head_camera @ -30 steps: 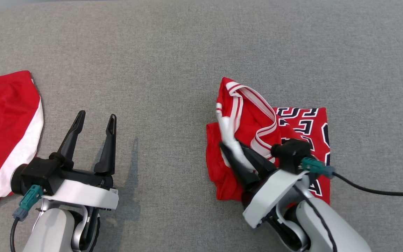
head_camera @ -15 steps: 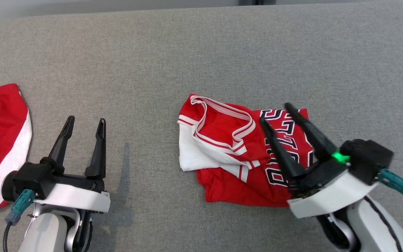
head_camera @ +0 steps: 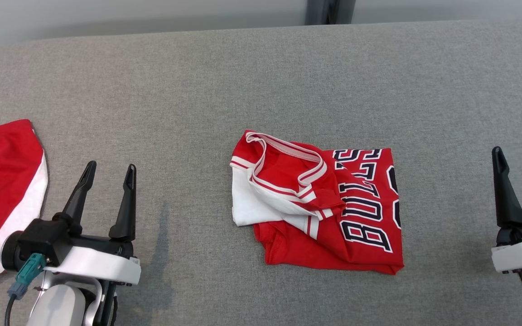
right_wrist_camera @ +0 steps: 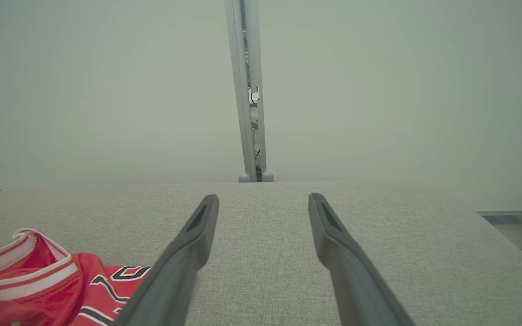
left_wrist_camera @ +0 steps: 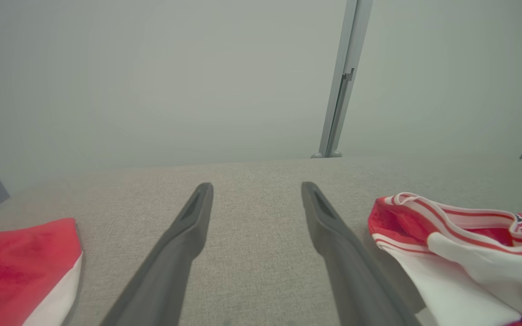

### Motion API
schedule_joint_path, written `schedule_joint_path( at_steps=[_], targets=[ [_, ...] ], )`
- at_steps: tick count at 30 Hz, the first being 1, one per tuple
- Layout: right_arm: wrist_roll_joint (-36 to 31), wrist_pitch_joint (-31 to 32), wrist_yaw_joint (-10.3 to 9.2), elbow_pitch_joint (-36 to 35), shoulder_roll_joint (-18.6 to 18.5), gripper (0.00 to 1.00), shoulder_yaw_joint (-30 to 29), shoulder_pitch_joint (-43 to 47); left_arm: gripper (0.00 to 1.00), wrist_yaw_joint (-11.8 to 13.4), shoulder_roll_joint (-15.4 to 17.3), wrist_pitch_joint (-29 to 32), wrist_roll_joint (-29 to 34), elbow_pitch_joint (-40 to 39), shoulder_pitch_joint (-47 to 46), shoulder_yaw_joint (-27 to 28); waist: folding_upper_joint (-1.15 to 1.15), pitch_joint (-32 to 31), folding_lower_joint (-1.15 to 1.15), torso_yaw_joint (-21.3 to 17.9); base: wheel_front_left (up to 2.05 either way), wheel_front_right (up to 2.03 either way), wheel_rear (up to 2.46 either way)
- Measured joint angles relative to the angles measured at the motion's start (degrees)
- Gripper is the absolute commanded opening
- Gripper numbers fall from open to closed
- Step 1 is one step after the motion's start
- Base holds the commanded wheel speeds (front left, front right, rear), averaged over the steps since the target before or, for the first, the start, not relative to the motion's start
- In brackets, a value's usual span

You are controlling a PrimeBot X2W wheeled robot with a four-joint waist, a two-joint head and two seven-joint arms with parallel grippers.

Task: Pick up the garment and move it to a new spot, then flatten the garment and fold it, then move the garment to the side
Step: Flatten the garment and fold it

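The garment (head_camera: 333, 208) is a red jersey with white trim and dark lettering, lying folded in the middle of the grey table (head_camera: 261, 81). It shows at the right in the left wrist view (left_wrist_camera: 460, 244) and at the lower left in the right wrist view (right_wrist_camera: 48, 290). My left gripper (head_camera: 108, 171) stands open at the lower left, well to the left of the jersey, nothing between its fingers. My right gripper (head_camera: 518, 153) stands open at the far right, apart from the jersey and empty. Both pairs of fingers point away over bare cloth (left_wrist_camera: 254, 190) (right_wrist_camera: 263, 201).
A second red and white garment (head_camera: 2, 190) lies at the table's left edge, left of my left gripper, also in the left wrist view (left_wrist_camera: 21, 267). A grey post (head_camera: 329, 11) stands behind the table's far edge. Bare grey surface surrounds the jersey.
My right gripper let go of the jersey's white-trimmed edge, opened, and drew back to the far right. The released fold dropped rumpled onto the jersey. The head camera tilted, shifting the whole picture.
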Motion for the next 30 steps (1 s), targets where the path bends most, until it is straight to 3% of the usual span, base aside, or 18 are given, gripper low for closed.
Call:
schedule_joint_path(
  at_steps=[16, 17, 18, 23, 30],
  targets=[
    [0.2, 0.7, 0.0, 0.9, 0.1, 1.0, -1.7, 0.9, 1.0, 0.5, 0.5, 0.2, -0.3, -0.4, 0.8, -0.6, 0.0, -0.8, 0.0, 0.7, 0.0, 0.0, 0.0],
    [0.4, 1.2, 0.0, 1.3, -0.1, 0.17, -1.3, 0.7, 1.0, 0.5, 0.5, 0.2, -0.3, -0.5, 0.8, -0.7, 0.0, -0.7, 0.0, 0.8, 0.0, 0.0, 0.0],
    [0.6, 1.6, 0.0, 1.8, -0.4, 0.0, -0.8, 0.5, 1.0, 0.5, 0.5, 0.2, -0.3, -0.6, 0.8, -0.9, 0.0, -0.5, 0.0, 0.9, 0.0, 0.0, 0.0],
    [1.1, 1.7, 0.0, 4.2, -1.3, 0.0, 3.9, -2.8, 1.0, 0.5, 0.4, 0.2, -0.4, -0.6, -0.5, -1.4, 0.0, 0.6, 0.0, 1.7, 0.0, 0.0, 0.0],
    [3.2, 2.1, 0.0, 10.7, -0.4, 0.0, 17.7, -9.1, 1.0, 0.0, -0.3, 0.2, -0.4, -0.1, -1.8, -2.3, 0.0, 2.2, 0.0, 3.4, 0.0, 0.0, 0.0]
  ],
)
